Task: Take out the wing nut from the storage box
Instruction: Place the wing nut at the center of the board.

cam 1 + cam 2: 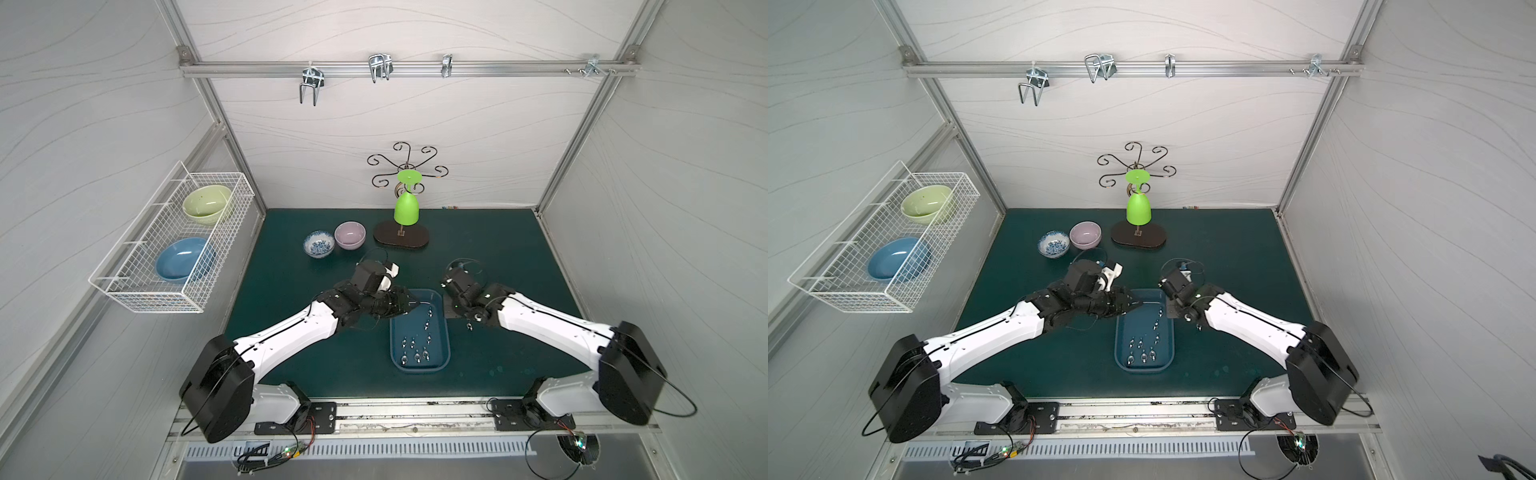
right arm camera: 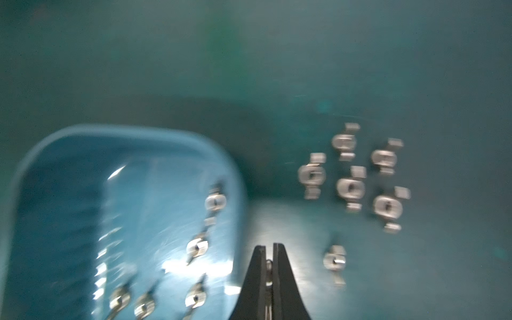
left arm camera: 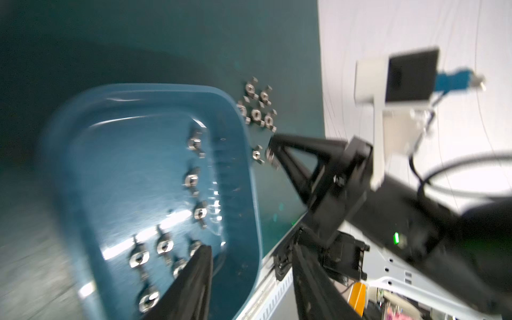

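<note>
right gripper point(image 2: 268, 245), jaws pinched narrowly on one wing nut point(image 2: 268, 266), shown over the mat point(image 2: 388, 69) just outside the storage box point(image 2: 83, 130); the nut is best lowered beside the placed nuts point(image 2: 350, 188), clear of them, before release. left gripper point(image 3: 251, 246), jaws half parted and empty, held over the box, where further nuts point(image 2: 196, 248) are left.

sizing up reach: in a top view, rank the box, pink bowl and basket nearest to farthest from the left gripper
1. box: mid-table, its far end under the left gripper.
2. pink bowl: farther back on the table, toward the left.
3. basket: on the left wall.
</note>
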### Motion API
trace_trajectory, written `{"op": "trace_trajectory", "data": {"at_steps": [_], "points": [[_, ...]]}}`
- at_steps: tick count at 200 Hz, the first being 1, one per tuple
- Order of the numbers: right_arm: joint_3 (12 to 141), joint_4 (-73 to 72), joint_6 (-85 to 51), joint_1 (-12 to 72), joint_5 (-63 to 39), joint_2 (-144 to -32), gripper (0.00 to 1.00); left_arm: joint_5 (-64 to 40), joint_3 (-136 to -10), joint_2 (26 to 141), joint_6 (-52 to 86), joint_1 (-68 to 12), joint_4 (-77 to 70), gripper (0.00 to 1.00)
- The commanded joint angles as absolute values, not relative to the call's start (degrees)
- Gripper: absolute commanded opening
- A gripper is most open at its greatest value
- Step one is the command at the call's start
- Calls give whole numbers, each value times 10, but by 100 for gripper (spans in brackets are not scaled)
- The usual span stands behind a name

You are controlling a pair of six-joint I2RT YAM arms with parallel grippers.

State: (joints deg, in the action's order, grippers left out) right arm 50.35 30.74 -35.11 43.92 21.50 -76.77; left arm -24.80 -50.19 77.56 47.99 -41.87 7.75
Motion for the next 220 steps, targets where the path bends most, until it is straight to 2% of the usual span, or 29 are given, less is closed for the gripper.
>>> {"op": "trace_trajectory", "data": {"at_steps": [1,43,87,220], "points": [[462,348,-350,400,205,-744,0,-246,-539,823,472,-457,45,51],[407,324,-353,333,174,-750,0,-270,-610,917,487,-518,12,50],[391,323,-366,321,162,-764,1,-286,-632,964,495,-535,-8,51],[415,333,-358,321,146,-820,8,-285,-617,968,495,-534,-6,51]]}}
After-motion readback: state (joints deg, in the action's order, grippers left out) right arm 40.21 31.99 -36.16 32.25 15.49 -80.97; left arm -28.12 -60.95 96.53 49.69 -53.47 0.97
